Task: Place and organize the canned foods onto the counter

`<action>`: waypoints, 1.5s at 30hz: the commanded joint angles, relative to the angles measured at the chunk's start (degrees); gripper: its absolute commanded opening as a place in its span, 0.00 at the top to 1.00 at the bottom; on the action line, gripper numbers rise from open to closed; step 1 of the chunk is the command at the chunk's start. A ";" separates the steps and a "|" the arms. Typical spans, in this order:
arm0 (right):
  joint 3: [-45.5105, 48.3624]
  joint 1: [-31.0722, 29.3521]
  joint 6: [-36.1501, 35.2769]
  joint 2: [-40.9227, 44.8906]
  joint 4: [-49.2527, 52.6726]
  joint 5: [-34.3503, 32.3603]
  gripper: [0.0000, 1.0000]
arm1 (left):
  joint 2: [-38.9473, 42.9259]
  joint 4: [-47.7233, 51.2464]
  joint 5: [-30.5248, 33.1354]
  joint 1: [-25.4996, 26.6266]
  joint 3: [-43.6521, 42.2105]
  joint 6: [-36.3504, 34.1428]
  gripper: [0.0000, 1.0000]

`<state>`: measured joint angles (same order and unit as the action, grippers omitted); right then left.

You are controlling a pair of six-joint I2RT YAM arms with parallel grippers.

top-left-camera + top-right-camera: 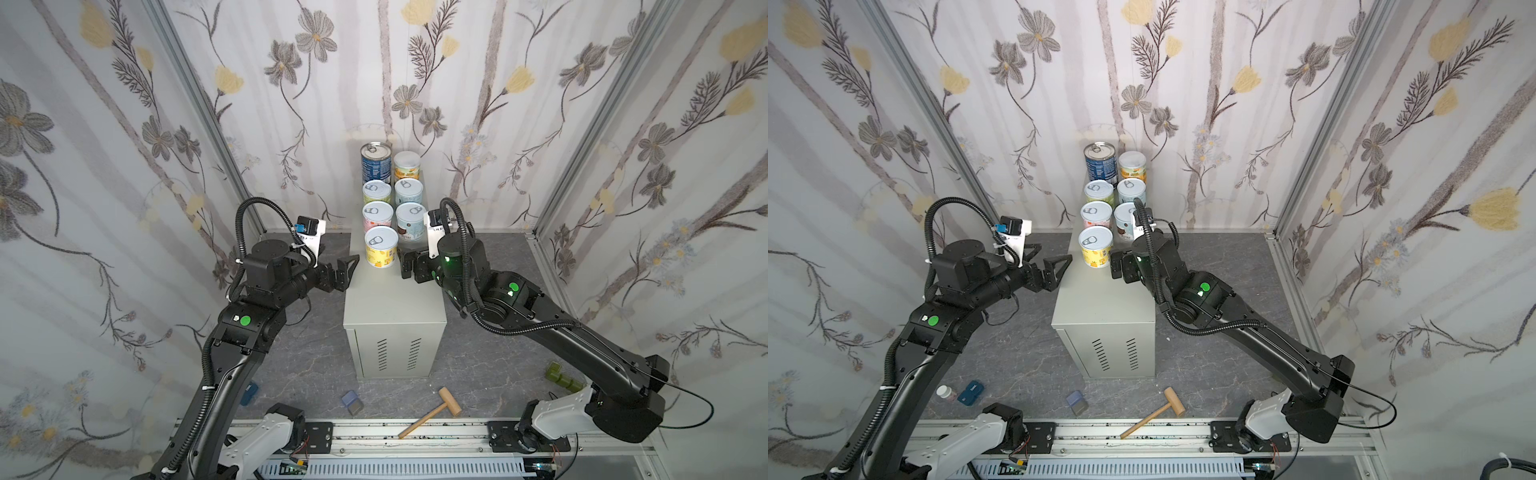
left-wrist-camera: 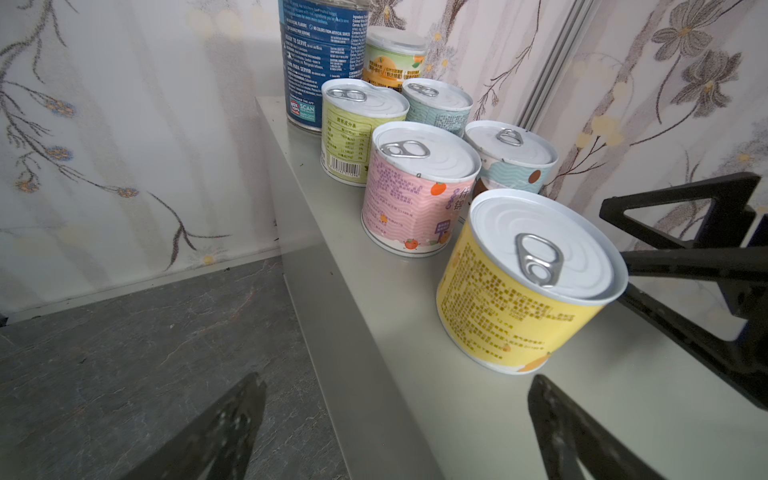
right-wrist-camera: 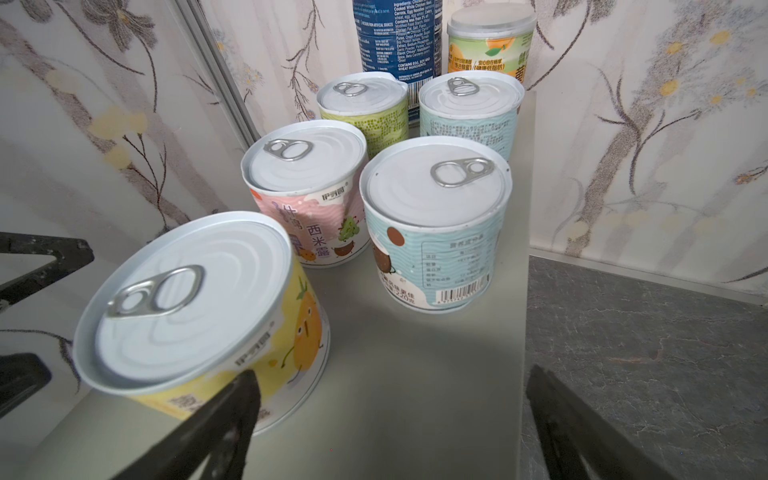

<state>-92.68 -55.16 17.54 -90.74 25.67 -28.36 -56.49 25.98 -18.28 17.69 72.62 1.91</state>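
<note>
Bottom of the frame: only a wooden mallet [image 1: 430, 411] and oddments on the floor, no can in sight there. Mid-frame, the left gripper [image 1: 349, 271] and right gripper [image 1: 404, 266] hang wide open and empty, flanking the yellow can [image 1: 381, 248] on the counter [image 1: 392, 309]. Beyond it, six more cans stand paired up to the tall blue can [image 1: 376, 160]. Looks finished. The right wrist camera partly hides the coconut-label can [image 1: 407, 222].

Left hand [image 1: 350, 272] and right hand [image 1: 404, 266] face each other, both apparently spread wide.
</note>
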 commanded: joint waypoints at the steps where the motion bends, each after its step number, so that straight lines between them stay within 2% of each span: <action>1: -0.30 -0.06 0.65 -0.27 -1.76 -1.00 0.00 | 0.22 -0.75 -0.61 -0.03 -0.01 0.12 0.00; 45: -1.89 -0.93 -0.06 -2.03 -1.60 -1.40 0.00 | 0.28 -0.64 -0.99 -0.19 0.33 -0.12 0.00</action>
<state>-94.21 -56.01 17.45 -92.97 25.30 -28.75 -56.45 25.98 -18.72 17.52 72.62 1.89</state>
